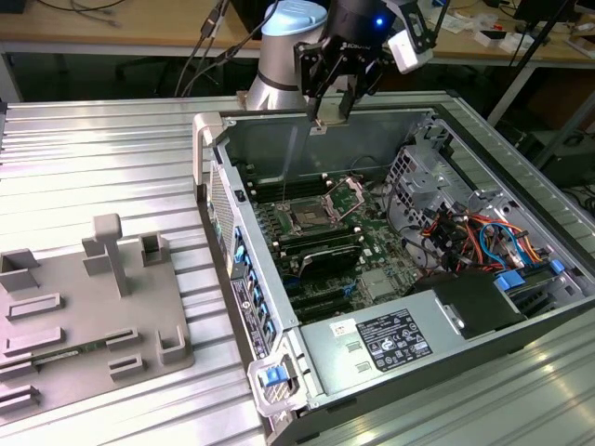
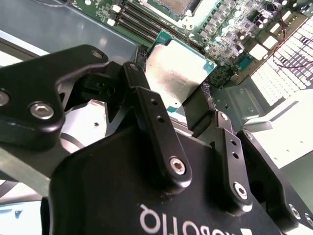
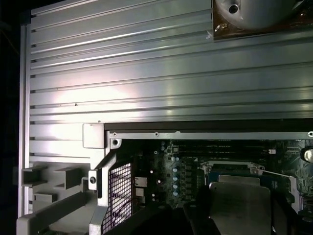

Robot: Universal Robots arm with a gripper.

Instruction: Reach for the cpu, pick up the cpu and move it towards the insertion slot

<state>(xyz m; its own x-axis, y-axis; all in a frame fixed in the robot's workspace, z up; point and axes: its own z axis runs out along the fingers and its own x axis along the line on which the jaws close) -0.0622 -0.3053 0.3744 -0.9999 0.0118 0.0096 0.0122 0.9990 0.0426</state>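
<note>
Ribbed metal tabletop (image 1: 112,149) — wooden workbench (image 1: 112,23) behind, cables (image 1: 200,46) hanging, even light.

The cpu (image 2: 177,73) has a smooth, dull-silver metal top with a thin green rim. The gripper (image 2: 188,105) is matt black. The table (image 1: 102,158) is ribbed, shiny metal.

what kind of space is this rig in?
Likely a robotics or electronics lab: an open computer case lies on a ribbed aluminium table, beside a grey fixture tray, with cluttered wooden benches behind. The hand holds the cpu.
</note>
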